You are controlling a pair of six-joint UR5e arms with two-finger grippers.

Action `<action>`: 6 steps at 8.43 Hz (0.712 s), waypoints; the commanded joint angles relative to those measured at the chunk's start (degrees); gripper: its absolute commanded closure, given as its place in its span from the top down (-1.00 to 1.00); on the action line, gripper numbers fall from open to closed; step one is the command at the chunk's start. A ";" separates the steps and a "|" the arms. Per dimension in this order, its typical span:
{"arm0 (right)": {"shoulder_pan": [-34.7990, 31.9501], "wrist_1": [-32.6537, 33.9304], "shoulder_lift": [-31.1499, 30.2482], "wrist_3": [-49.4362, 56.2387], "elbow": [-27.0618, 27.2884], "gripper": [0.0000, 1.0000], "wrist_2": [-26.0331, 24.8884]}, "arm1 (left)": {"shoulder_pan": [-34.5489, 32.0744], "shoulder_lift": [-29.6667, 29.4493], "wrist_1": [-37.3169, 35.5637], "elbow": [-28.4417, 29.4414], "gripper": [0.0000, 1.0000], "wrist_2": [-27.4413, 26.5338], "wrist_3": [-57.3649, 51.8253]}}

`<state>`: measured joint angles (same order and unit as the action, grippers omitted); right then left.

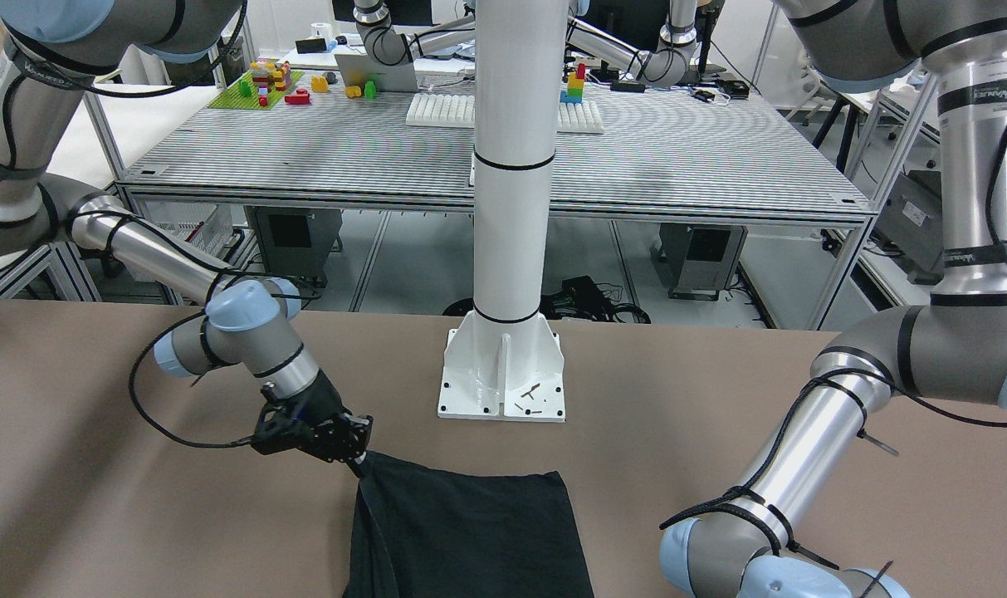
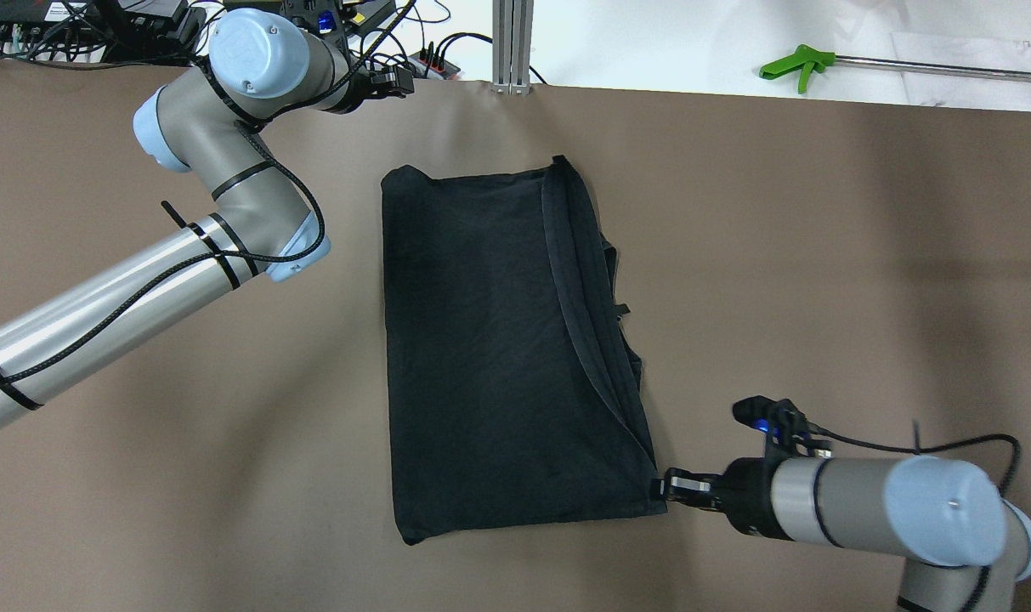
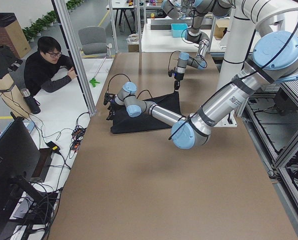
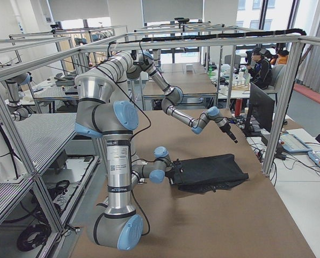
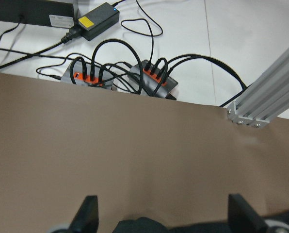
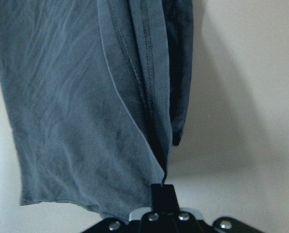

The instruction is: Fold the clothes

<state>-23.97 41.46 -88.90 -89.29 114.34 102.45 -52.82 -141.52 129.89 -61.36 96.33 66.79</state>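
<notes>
The clothes (image 2: 490, 340) are one black garment lying flat in the middle of the brown table, with a folded flap along its right side. My right gripper (image 2: 664, 486) is shut on the garment's near right corner, and the right wrist view shows that corner (image 6: 161, 174) pinched at the closed tips. In the front view the same gripper (image 1: 355, 459) grips the garment (image 1: 470, 531) at its corner. My left gripper (image 2: 389, 81) hovers by the table's far edge, beyond the garment's far left corner. Its fingers (image 5: 88, 213) stand wide apart and hold nothing.
A green-handled tool (image 2: 800, 61) lies on the white table past the far edge. An aluminium post (image 2: 509, 42) stands at that edge, with power strips (image 5: 149, 80) below. The white robot pedestal (image 1: 503, 374) rises behind the garment. A person (image 3: 44, 67) sits beyond the frame.
</notes>
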 commanded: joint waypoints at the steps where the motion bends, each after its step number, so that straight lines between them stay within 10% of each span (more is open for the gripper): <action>1: -0.73 -25.02 -9.36 -17.73 -4.38 -1.00 5.22 | 0.17 0.63 0.10 -1.48 0.89 0.00 0.19; 3: -0.81 -25.02 -9.36 -17.67 -4.65 0.88 4.87 | 0.87 0.55 0.18 -1.57 0.89 -0.09 0.71; 6: -1.86 -24.76 -9.19 -16.97 -4.92 0.89 4.77 | 0.96 0.64 0.80 -1.57 0.89 0.00 0.98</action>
<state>-24.86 16.68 -98.21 -106.46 109.58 107.14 -51.94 -140.92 130.46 -62.92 96.25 67.62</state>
